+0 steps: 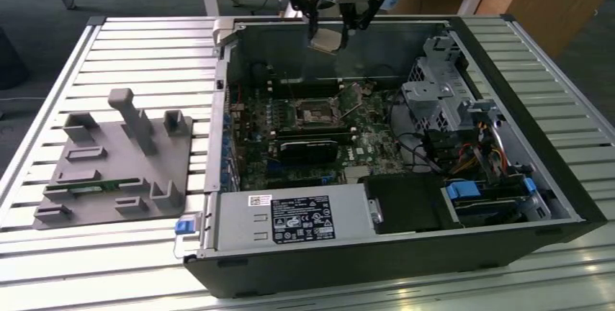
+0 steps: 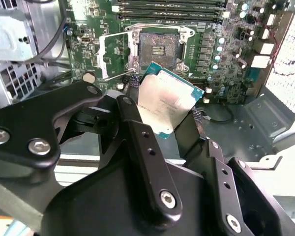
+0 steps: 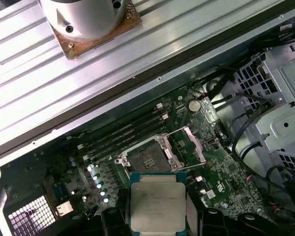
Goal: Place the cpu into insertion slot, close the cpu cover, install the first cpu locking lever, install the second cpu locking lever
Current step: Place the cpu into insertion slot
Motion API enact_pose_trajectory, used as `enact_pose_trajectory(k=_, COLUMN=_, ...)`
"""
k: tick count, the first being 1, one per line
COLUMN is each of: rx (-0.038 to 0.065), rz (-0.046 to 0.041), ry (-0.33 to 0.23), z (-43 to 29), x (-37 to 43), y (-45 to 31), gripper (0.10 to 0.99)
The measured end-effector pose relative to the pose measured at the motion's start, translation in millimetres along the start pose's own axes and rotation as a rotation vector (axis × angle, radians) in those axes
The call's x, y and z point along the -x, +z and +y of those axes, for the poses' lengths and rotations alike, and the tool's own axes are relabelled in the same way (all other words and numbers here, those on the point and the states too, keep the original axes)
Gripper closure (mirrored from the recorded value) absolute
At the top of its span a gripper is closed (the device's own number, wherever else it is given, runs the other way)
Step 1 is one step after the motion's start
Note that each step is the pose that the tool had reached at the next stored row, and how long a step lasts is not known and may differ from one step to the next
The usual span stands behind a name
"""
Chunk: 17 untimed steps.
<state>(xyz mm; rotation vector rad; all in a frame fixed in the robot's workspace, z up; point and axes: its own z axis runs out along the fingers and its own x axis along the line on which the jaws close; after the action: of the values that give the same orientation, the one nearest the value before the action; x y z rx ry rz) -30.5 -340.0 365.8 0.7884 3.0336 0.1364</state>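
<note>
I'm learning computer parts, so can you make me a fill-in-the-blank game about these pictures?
1. The gripper is ___ on the cpu.
2. The insertion slot has no chip in it, so it is ___.
3. The cpu cover beside the slot is flipped ___.
Missing words: shut, empty, open.

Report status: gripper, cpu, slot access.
Gripper shut on cpu, held above the case. Insertion slot unfilled, contacts exposed. Cpu cover swung open, nothing over the slot.
</note>
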Motion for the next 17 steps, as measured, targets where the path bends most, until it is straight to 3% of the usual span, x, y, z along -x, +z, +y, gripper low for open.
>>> enact_pose_trajectory(k=17, rx=-0.004, rz=-0.0206, ry=0.188, z=-1.1, x=-1.4, y=3.7, gripper=0.545)
